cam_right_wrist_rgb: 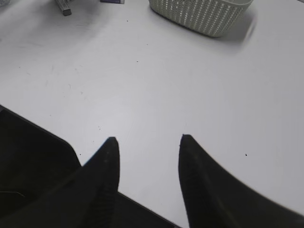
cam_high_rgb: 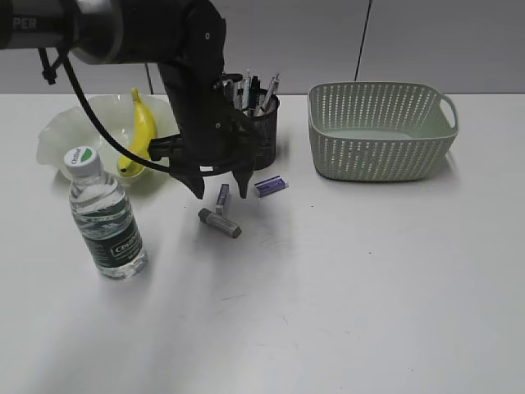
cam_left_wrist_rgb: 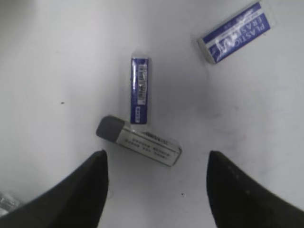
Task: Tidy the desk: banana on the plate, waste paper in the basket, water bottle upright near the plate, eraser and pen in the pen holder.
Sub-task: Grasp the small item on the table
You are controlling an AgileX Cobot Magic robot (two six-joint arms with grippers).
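1. Nearest, the right pincer (cam_right_wrist_rgb: 147,142) hangs over bare white counter (cam_high_rgb: 369,287), its jaws apart and nothing between them
2. Also near the front, on the left, the water bottle (cam_high_rgb: 104,215) stands upright with its white cap on, just in front of the plate (cam_high_rgb: 61,131)
3. Further in, the left pincer (cam_high_rgb: 221,190) points down over the erasers, jaws spread wide and gripping nothing
4. Directly under it lies the grey-tipped eraser (cam_left_wrist_rgb: 138,141), flat on the counter between the two fingertips (cam_left_wrist_rgb: 83,190) but touching neither
5. Just past that, a blue-sleeved eraser (cam_left_wrist_rgb: 140,90) lies with one end against the grey-tipped one
6. Off to the right of those, a second blue eraser (cam_left_wrist_rgb: 236,32) marked PLASTIC lies apart from both
7. Behind the left arm stands the pen holder (cam_high_rgb: 264,123), a black mesh cup with several pens sticking up out of it
8. At the back left, the banana (cam_high_rgb: 141,133) rests in the pale-green plate, leaning against the ruffled rim
9. At the back right sits the basket (cam_high_rgb: 381,131); from this slant I cannot tell if the waste paper is inside
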